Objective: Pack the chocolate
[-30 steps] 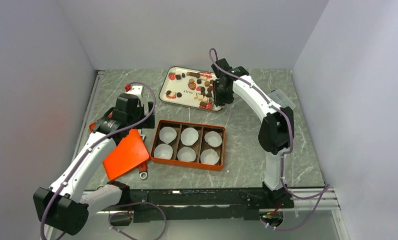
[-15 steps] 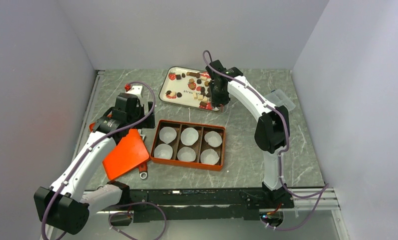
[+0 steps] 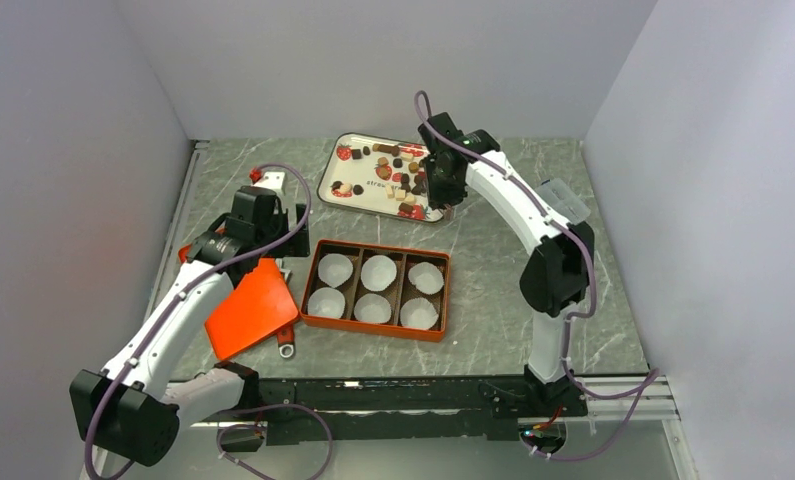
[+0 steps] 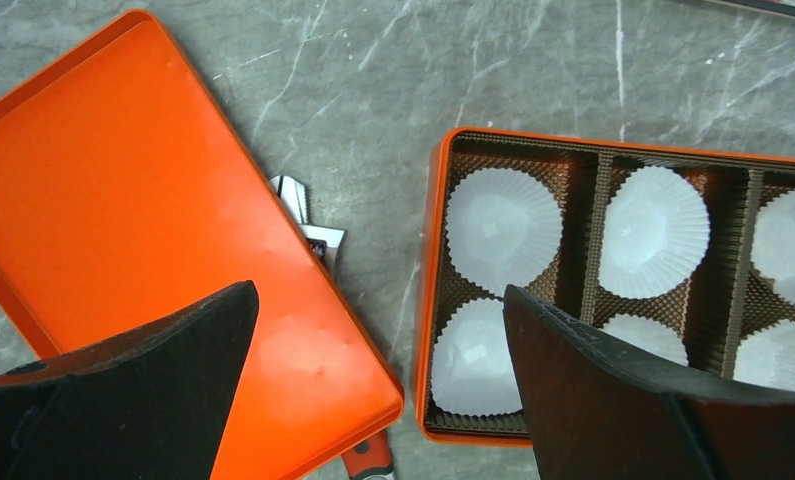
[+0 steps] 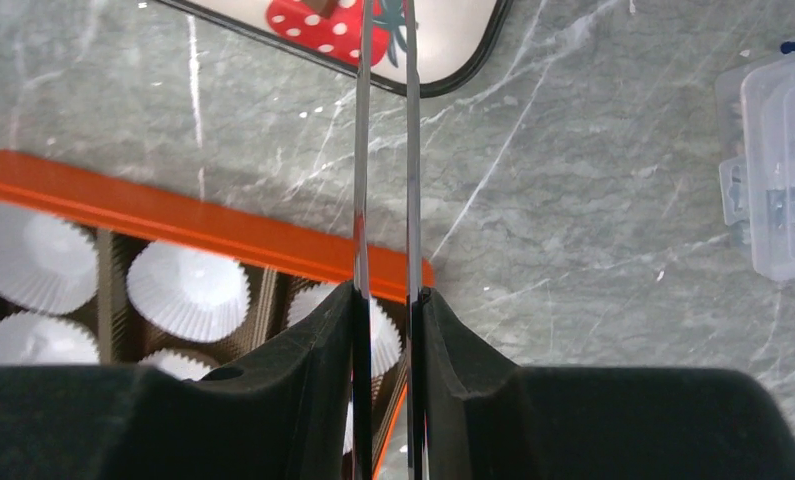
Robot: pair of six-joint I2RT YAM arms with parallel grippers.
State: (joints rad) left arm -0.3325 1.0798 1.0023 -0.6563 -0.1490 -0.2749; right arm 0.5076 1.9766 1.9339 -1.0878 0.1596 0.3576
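The right gripper (image 5: 386, 295) is clamped on tweezers (image 5: 411, 150), whose blades have been pressed closer together over the last second, while the wrist has been shifted slightly over the right end of the tray (image 3: 365, 170). A pinch on one chocolate (image 3: 398, 162) is probably being made; whether a piece is caught cannot be told. The chocolate is seen on the tray, and the cups (image 3: 378, 272) in the box (image 3: 373, 329) are unfilled. The right arm is stretched forward, wrist bent down. The left gripper (image 4: 378, 292) is held wide open above the lid (image 4: 123, 200) and box.
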